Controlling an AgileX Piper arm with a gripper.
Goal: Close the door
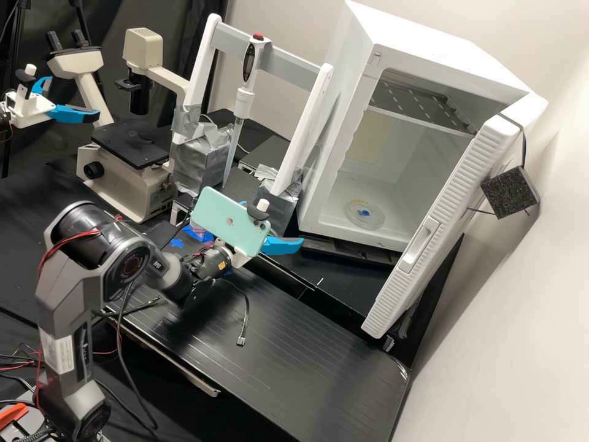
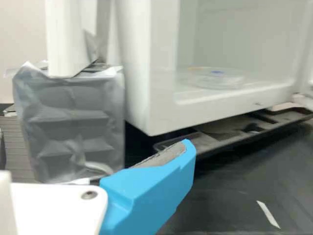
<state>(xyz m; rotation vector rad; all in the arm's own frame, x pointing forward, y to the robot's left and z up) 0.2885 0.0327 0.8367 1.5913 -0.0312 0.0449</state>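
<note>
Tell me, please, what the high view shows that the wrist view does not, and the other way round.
High view: microscope, upright pipette, phone, door handle.
Wrist view: grey finger pad.
Both: the white cabinet, standing open, the round dish inside it, and a small white strip outside, near the cabinet.

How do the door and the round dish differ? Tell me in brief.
The door is white and ribbed; the dish is clear. The door is long and straight-edged, the dish small and round. The door stands open, while the dish lies flat inside the white cabinet.
</note>
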